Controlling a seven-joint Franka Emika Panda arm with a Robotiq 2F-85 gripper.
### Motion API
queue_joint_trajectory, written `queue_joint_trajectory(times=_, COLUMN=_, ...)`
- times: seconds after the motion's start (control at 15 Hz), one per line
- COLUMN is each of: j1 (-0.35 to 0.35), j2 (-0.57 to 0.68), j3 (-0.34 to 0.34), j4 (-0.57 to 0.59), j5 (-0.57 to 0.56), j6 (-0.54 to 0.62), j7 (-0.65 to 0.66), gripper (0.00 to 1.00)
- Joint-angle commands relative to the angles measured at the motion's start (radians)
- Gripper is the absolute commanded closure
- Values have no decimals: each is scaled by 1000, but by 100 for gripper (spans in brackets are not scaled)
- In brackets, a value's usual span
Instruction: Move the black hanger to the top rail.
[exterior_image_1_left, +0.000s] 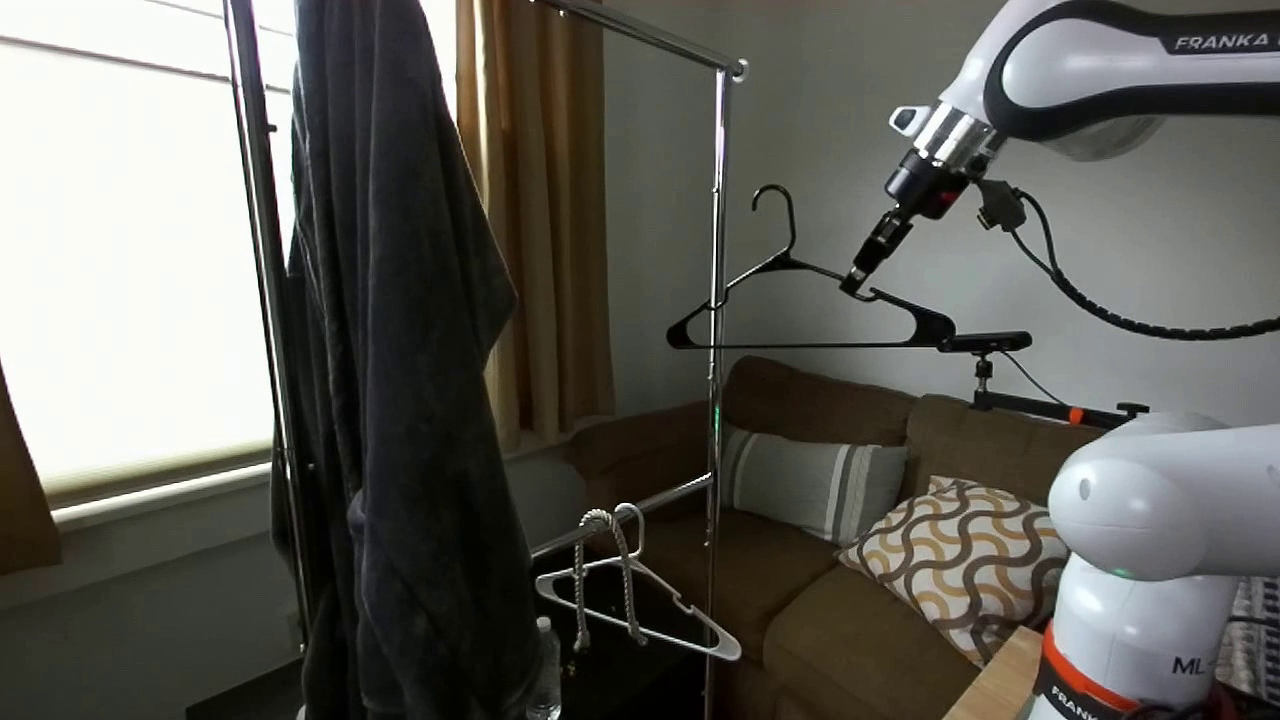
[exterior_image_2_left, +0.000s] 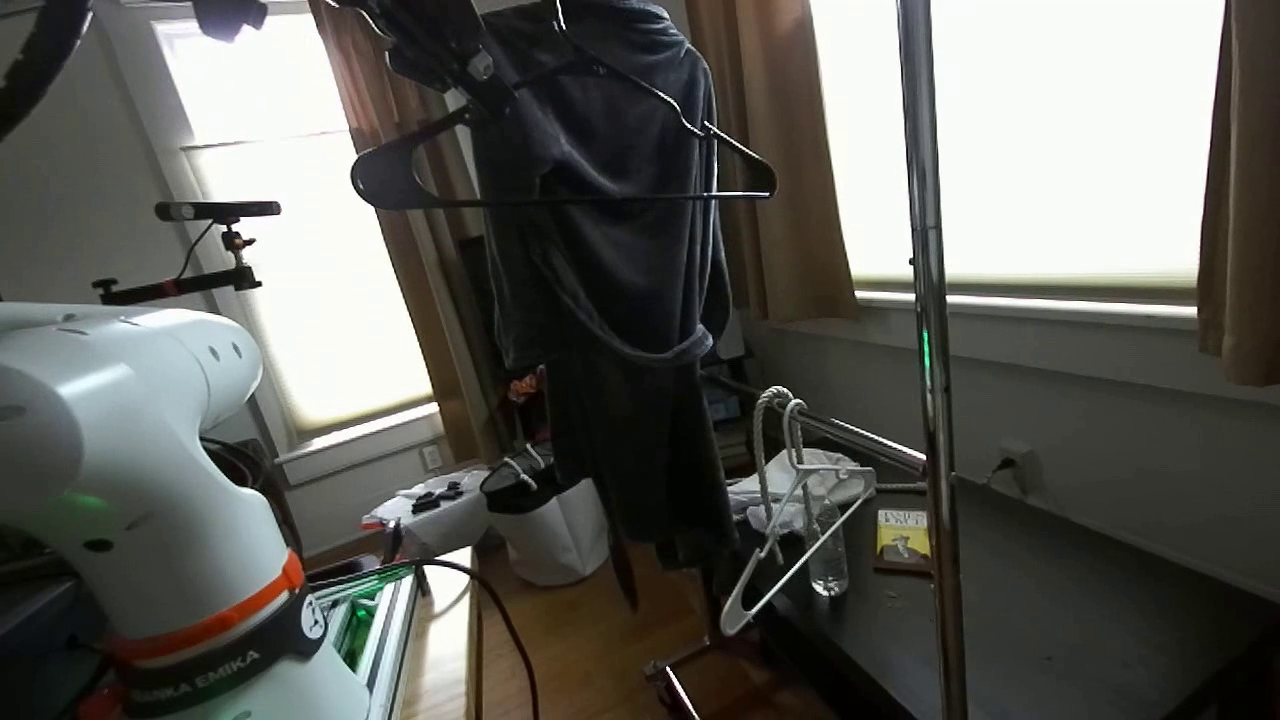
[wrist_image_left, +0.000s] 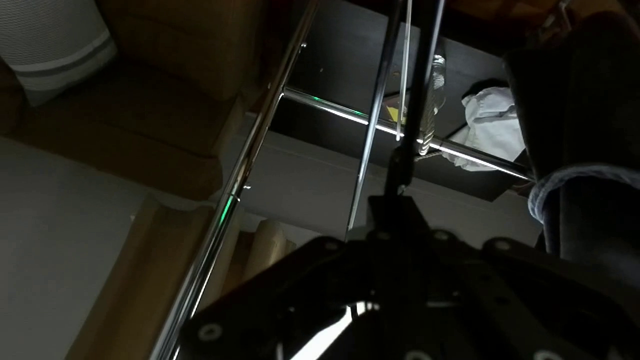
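In an exterior view, find the black hanger (exterior_image_1_left: 785, 262) held hook-up in mid-air, lower than the top rail (exterior_image_1_left: 650, 35) and not yet on it. Pinched off-centre on one sloping side by the pincer (exterior_image_1_left: 853, 282), closed down on that thin stretch. Could pivot if knocked, say by the chrome upright post (exterior_image_1_left: 719, 200), crossed by the opposite side in line of sight; cannot tell whether touching. Without enough lift, could butt against the top rail instead of hooking over.

In an exterior view, seen against a dark garment (exterior_image_2_left: 620, 260); cannot judge the gap. Could snag there if swung too far.

In the wrist view, stretches away from the pincer; cannot make out the top rail, so could be misaimed.
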Motion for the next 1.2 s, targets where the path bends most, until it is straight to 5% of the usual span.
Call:
queue_joint_trajectory(times=0.0, j1=62, j2=11, j3=-20, j4=4, j5=-47, j6=29, j7=73, gripper=98)
queue_joint_trajectory(times=0.4, j1=-9, j2=132, j3=-10, j4=209, j5=-60, j6=240, j7=296, gripper=98)
queue_joint_trajectory(times=0.67, j1=9, j2=287, j3=18, j4=340, j5=-69, j6=377, j7=343, gripper=98)
queue_joint_trajectory(times=0.93, j1=12, j2=427, j3=32, j4=464, j5=-61, j6=419, j7=377, gripper=98)
queue_joint_trajectory(times=1.0, j1=22, j2=353, j3=24, j4=389, j5=-68, j6=415, j7=359, gripper=92)
queue_joint_trajectory(times=1.13, j1=23, j2=409, j3=25, j4=440, j5=-66, j6=418, j7=366, gripper=92)
